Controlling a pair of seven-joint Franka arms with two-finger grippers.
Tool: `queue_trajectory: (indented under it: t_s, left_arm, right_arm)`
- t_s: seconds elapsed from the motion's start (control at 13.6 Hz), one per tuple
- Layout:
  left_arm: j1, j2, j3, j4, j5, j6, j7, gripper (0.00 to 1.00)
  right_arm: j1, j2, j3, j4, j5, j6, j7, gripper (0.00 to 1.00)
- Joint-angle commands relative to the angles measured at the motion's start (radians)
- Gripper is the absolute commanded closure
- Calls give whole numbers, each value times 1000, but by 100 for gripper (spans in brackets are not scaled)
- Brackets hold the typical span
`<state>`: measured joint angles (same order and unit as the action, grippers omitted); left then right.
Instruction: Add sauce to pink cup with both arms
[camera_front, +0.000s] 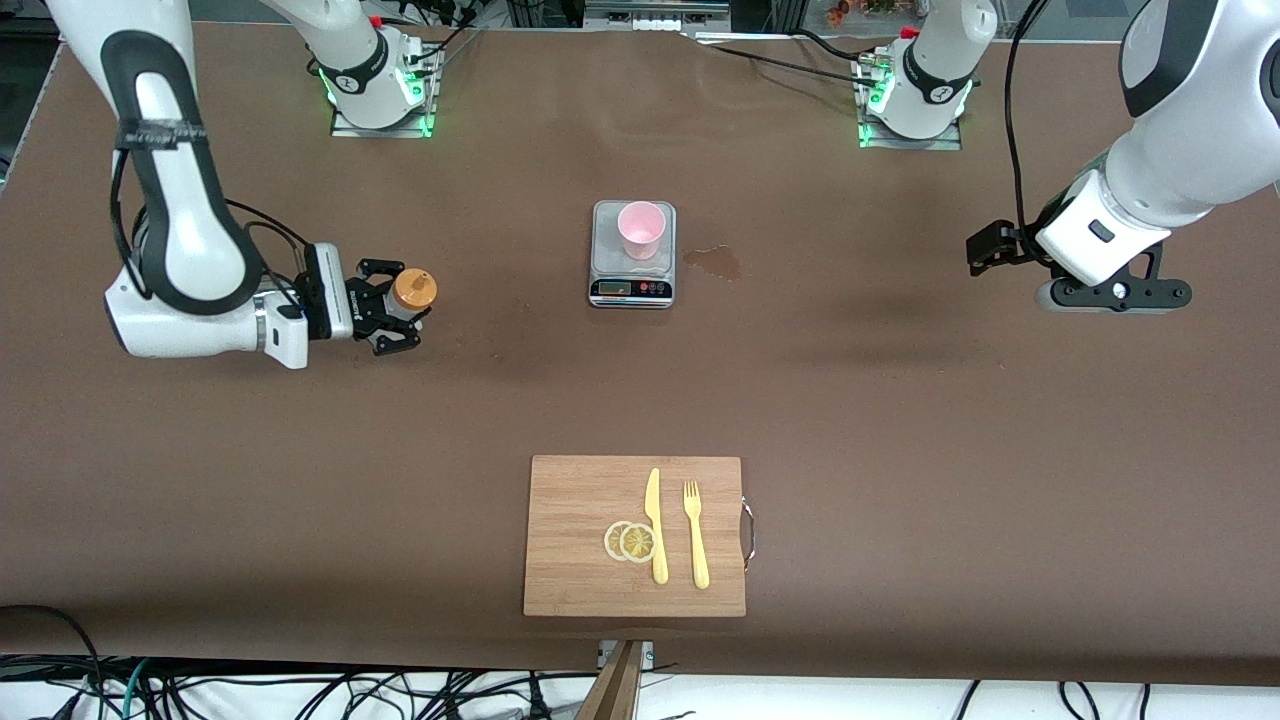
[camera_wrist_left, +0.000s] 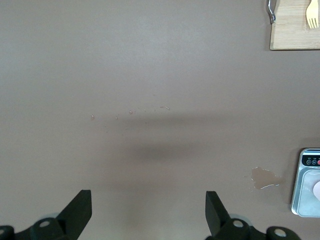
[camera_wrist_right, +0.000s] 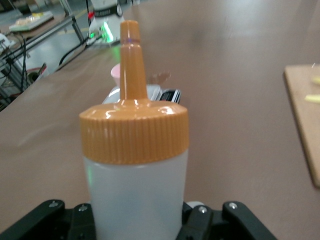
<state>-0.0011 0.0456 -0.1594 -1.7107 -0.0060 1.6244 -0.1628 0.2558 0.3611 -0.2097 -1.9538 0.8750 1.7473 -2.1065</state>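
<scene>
The sauce bottle (camera_front: 413, 291) is held in the air toward the right arm's end of the table, a whitish body with an orange nozzle cap (camera_wrist_right: 134, 132). My right gripper (camera_front: 395, 310) is shut on the bottle's body, low down. The pink cup (camera_front: 641, 229) sits on the grey scale (camera_front: 632, 285) at mid-table, well apart from the bottle; the right wrist view shows the cup (camera_wrist_right: 115, 75) partly hidden by the nozzle. My left gripper (camera_wrist_left: 148, 205) hangs open over bare table at the left arm's end, with nothing between its fingers. The scale (camera_wrist_left: 305, 200) shows at that view's edge.
A wooden cutting board (camera_front: 570, 490) lies near the front camera with a yellow knife (camera_front: 655, 525), a yellow fork (camera_front: 695, 535) and two lemon slices (camera_front: 630, 541) on it. A small wet stain (camera_front: 715, 262) marks the table beside the scale, toward the left arm's end.
</scene>
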Motion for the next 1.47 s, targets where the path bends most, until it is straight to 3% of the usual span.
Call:
queue_trajectory:
  t_s: [0.0, 0.22, 0.66, 1.03, 1.4]
  left_arm:
    - [6, -13, -2, -7, -19, -9, 17, 0]
    - [6, -13, -2, -7, -19, -9, 17, 0]
    - [6, -13, -2, -7, -19, -9, 17, 0]
    - [6, -13, -2, -7, -19, -9, 19, 0]
    - [6, -13, -2, -7, -19, -9, 19, 0]
  right_arm:
    - [68, -34, -2, -34, -109, 82, 124, 92]
    - [178, -36, -2, -37, -142, 161, 247, 92]
    - [404, -70, 12, -27, -393, 259, 650, 92]
    - [439, -83, 150, -2, -618, 250, 1025, 92]
    - [490, -80, 184, 36, -767, 181, 1241, 92]
